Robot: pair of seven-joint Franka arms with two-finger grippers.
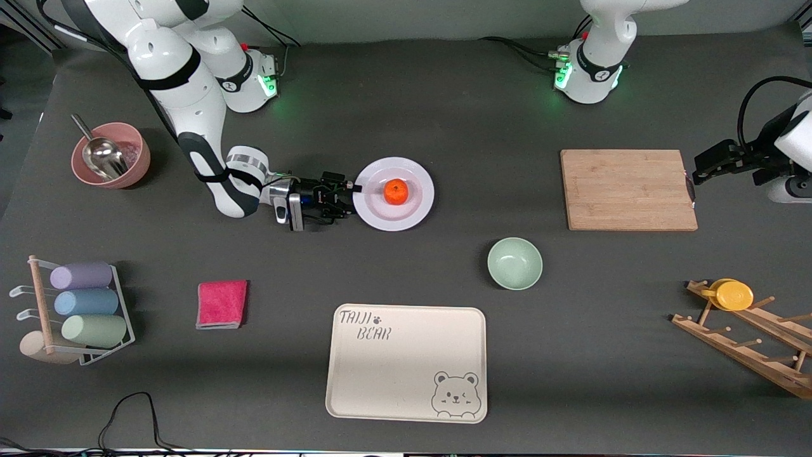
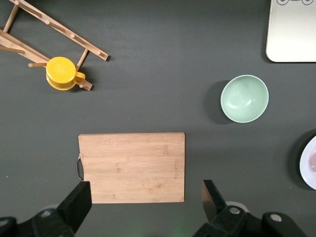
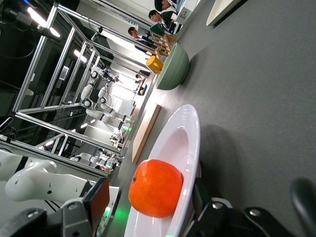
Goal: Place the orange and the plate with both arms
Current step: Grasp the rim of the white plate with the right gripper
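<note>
two pincers in view. right pincer [image 1: 351, 190] lies low at the rim of the plate [image 1: 419, 212], on the edge toward the right arm's end of the counter [image 1: 444, 114]; the right wrist view shows one finger above the rim and one under it. jaws partly open around the rim, whether they already pinch it i cannot tell. orange [image 1: 396, 192] sits in the plate's well, just ahead of the fingertips, near centre.

left pincer [image 2: 145, 202] hangs wide open and empty over the edge of the cutting board [image 1: 628, 189] at the left arm's end, well apart from the plate; this arm waits.

risks, my judgement:
- grip is on one edge only, so on lifting the plate may tilt about the fingers and sag at its free edge
- the orange is loose and round; any tilt or jerk could roll it toward the rim and off
- a thin bite on the smooth raised rim could slip, dropping the plate onto the counter
- green bowl [image 1: 514, 263] lies near the plate's free edge, toward the front camera; a low sweep that way could knock it
</note>
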